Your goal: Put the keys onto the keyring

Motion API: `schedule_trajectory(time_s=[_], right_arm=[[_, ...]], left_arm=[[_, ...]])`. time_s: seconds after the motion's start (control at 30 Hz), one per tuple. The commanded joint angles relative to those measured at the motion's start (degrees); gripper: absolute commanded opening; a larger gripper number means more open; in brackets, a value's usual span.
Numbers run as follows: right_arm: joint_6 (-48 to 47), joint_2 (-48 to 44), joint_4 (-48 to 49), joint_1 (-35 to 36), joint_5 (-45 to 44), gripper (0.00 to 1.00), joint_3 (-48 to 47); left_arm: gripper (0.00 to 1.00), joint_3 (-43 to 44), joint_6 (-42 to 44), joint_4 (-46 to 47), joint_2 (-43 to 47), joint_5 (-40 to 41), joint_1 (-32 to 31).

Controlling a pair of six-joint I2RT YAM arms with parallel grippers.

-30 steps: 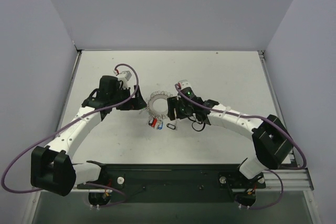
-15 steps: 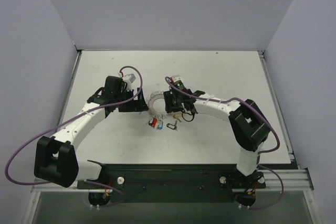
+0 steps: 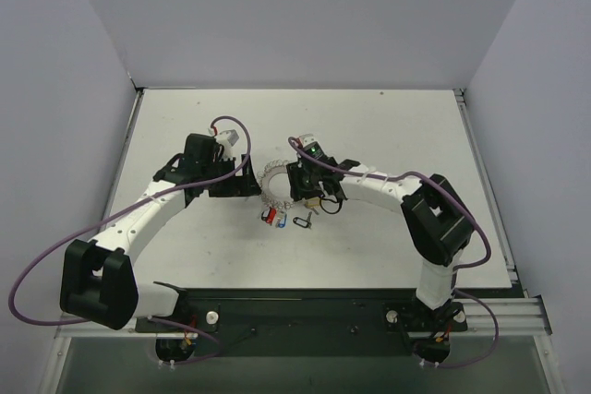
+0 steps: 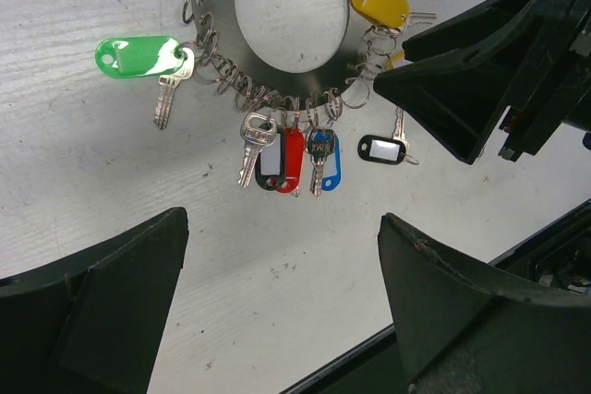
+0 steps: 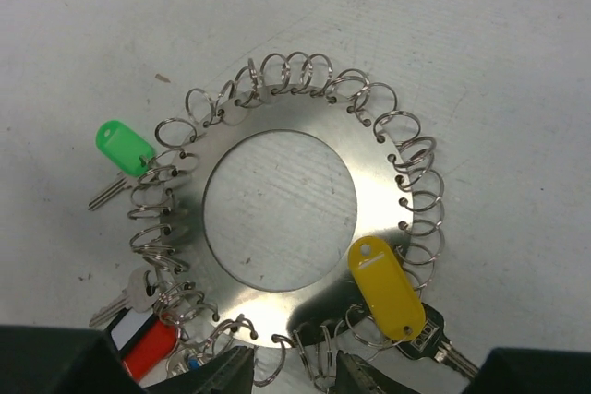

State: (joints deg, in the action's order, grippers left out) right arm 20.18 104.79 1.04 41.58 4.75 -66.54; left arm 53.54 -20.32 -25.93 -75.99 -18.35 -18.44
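While the right tool (image 5: 294,371) sits at the rim of the keyring (image 5: 379,200), its two black fingertips straddle the little wire loops between the red key (image 5: 152,348) and the yellow key (image 5: 386,285). I can't tell whether they're already pinching or only bracketing the edge. Across the keyring from it, the left tool (image 4: 284,223) hangs spread wide, with nothing between its fingers but bare counter (image 5: 462,43).

The keyring lies flat on the counter between the two tools, a steel disc with a round hole in the middle and loops all round its rim. A green key (image 5: 125,147) and a blue key (image 4: 323,156) hang from rim loops too, the blue one right beside the red. A black-tagged key (image 4: 381,148) lies just outside the rim, near the yellow key, and looks unattached to me.

I'd judge the step as pinning the keyring so that loose key can go on. To do it well, the right tool should bite the flat plate rather than the springy loops, which would likely roll or slip. It should hold close to a free loop and keep the disc from tilting. The left tool would best take the black-tagged key by its plastic head.
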Motion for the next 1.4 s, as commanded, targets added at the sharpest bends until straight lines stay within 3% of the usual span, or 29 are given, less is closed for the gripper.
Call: schedule_trajectory(time_s=[0.0,0.2,0.53,0.87,1.37], right_arm=[[-2.1,-1.8,-0.3,1.0,1.3,0.40,-2.3],[-2.0,-1.2,-0.9,1.8,1.8,0.40,-4.1],[6.0,0.8,-5.4,1.9,2.4,0.37,-4.6],[10.3,2.3,-5.7,1.9,2.7,0.28,-3.5],[13.2,4.0,-7.4,1.9,2.4,0.27,-2.5]], left_arm=[[0.93,1.6,0.8,1.9,0.0,-1.3,-0.2],[0.93,1.9,1.1,1.7,-0.8,-1.2,-0.2],[0.93,2.8,2.2,-0.3,-0.7,-0.3,-0.2],[0.93,1.8,2.7,-0.8,0.4,0.2,-0.2],[0.93,1.2,2.5,-0.6,0.8,0.5,-0.2]])
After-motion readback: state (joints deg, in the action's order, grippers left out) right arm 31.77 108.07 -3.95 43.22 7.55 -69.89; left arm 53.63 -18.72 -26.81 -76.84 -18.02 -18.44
